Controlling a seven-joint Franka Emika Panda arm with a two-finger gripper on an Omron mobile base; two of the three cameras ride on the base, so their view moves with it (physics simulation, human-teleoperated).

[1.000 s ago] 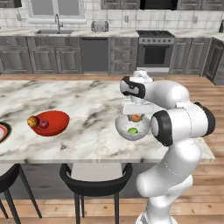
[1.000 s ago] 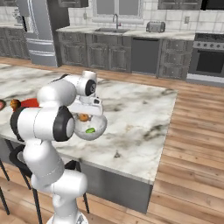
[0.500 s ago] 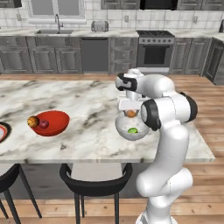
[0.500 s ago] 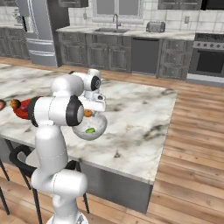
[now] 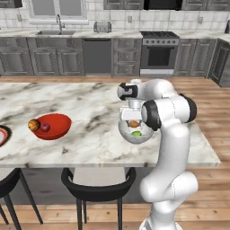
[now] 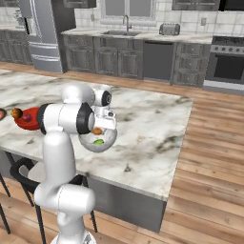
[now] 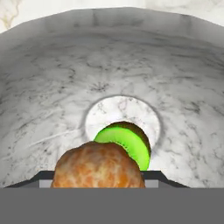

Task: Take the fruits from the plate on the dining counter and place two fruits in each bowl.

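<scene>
White arm [image 5: 168,112] over glass bowl [image 5: 134,131]

The white arm rises from its base, bends at the elbow and reaches forward, its gripper [image 5: 134,121] pointing straight down, the 2 fingers closed on an orange fruit [image 7: 99,165].

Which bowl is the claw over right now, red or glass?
The glass bowl, holding the green fruit; the claw grips an orange fruit above it. The red bowl sits apart, leftward.
</scene>
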